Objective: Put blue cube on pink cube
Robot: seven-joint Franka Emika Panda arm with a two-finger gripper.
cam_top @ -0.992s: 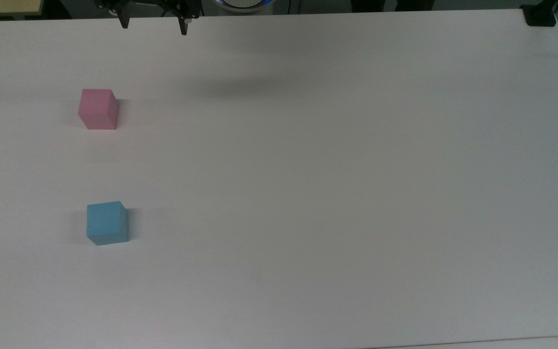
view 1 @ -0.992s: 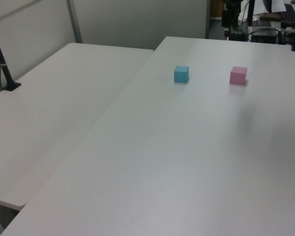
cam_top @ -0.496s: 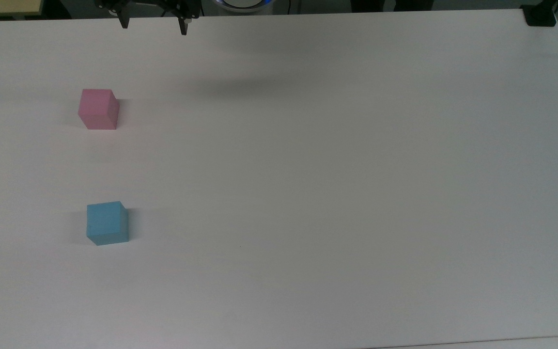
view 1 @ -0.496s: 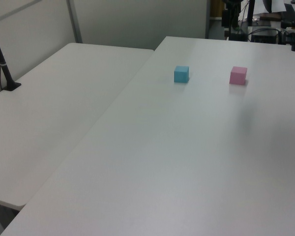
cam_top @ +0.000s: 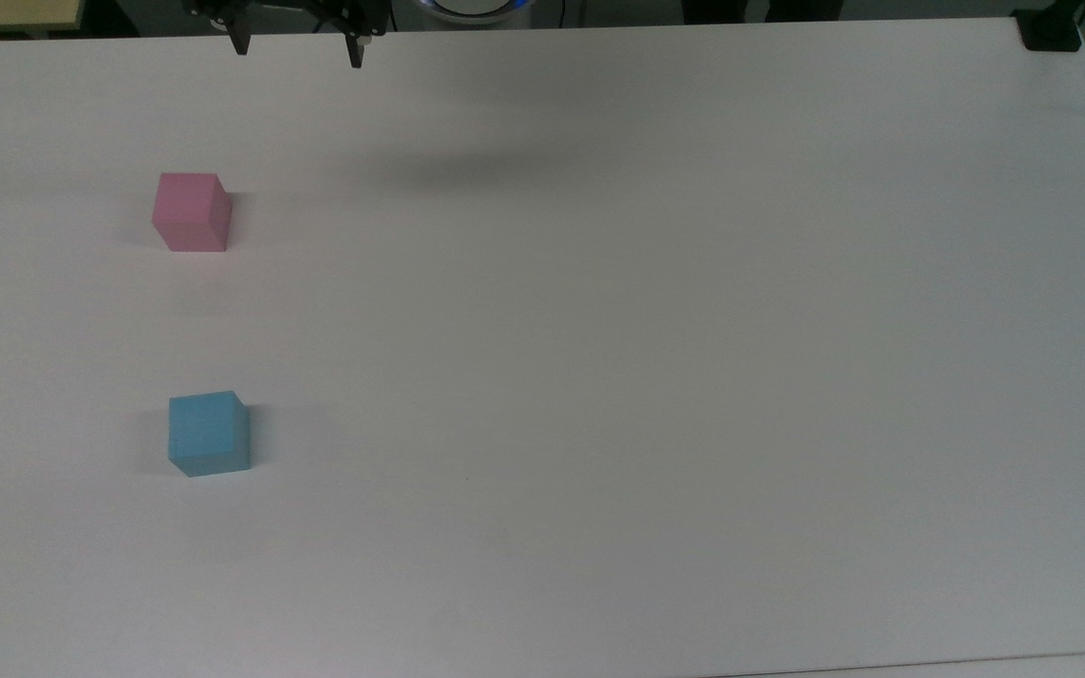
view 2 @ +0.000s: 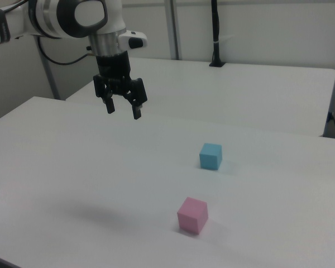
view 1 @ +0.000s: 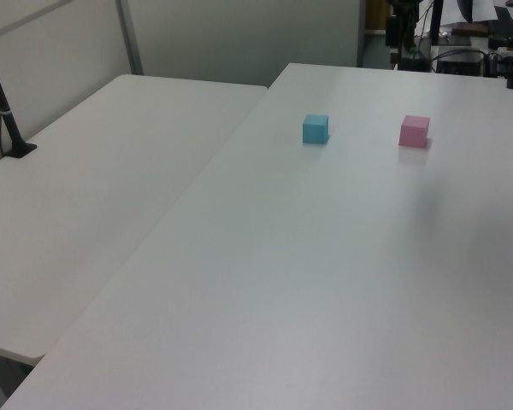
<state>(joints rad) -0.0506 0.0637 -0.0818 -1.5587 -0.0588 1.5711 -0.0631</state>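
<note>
- The gripper (view 2: pixel 122 110) hangs in the air above the white bench (view 2: pixel 72 167), pointing straight down, its two dark fingers (view 2: pixel 137 110) spread apart with nothing between them.
- In the top view the gripper (cam_top: pixel 298 52) sits at the upper edge, toward the top view's left, with its two fingertips side by side and a clear gap between them.
- The white and black arm (view 2: pixel 72 17) reaches in from the right view's upper left; its last segment stands vertical above the gripper.
- A soft shadow (view 2: pixel 95 215) lies on the bench below and toward the near side in the right view, apart from both cubes.
- The blue cube (view 2: pixel 210 156) rests flat on the bench, well apart from the gripper, to the right view's right and lower down. It is equal on all sides, with no long axis; in the top view the blue cube (cam_top: pixel 209 433) looks slightly turned against the bench edges.
- The pink cube (view 2: pixel 192 215) also rests flat on the bench, apart from the blue cube and nearer the camera in the right view. In the top view the pink cube (cam_top: pixel 191 211) lies above the blue one, closer to the gripper.
- In the left view the blue cube (view 1: pixel 315 129) stands left of the pink cube (view 1: pixel 414 131), on the same bench (view 1: pixel 308 282).
- A second white table (view 1: pixel 85 188) adjoins the bench on the left view's left, with a black post (view 1: pixel 4 111) standing at its far side.
</note>
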